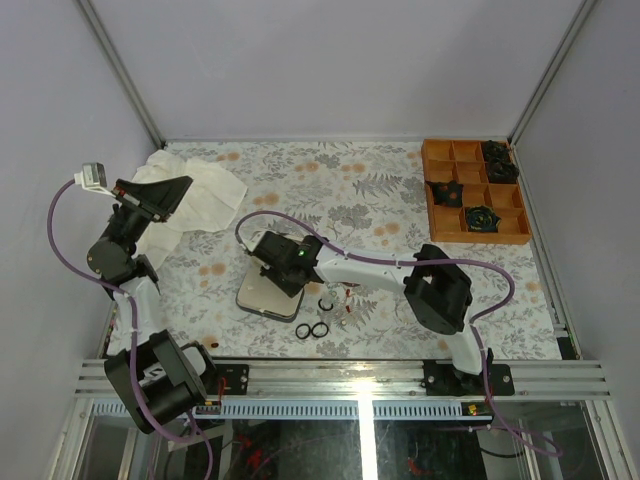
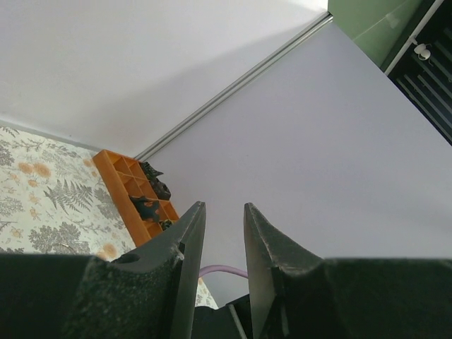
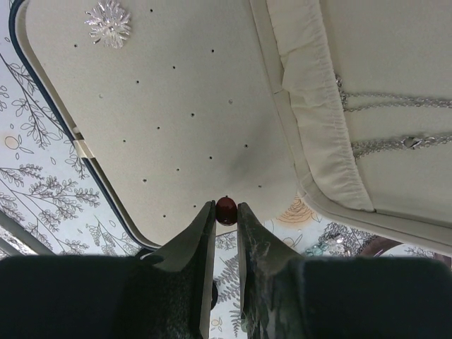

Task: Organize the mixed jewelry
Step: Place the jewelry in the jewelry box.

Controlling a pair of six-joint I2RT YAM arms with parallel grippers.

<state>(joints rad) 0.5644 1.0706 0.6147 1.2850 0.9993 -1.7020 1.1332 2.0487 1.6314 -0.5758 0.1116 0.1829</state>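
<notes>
As right gripper point(image 3: 225, 205) pinches red bead point(image 3: 226, 211), jaws barely apart, over cream lining point(image 3: 176, 106)

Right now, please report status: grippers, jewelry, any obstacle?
Left gripper raised, open, empty. Right gripper shut on red bead, at cream case lining. Black rings loose on table. No obstacle seen.

A small round dark-red bead point(image 3: 226, 210) sits pinched between the fingertips of the right gripper point(image 3: 226, 214), just above the right edge of the open case point(image 3: 176, 127) and its cream panel. Two black rings point(image 1: 303, 331) lie flat, side by side, just off the case's near right corner. A thin silver hoop point(image 1: 327, 304) and tiny red pieces point(image 1: 346, 298) lie just right of the case.
</notes>
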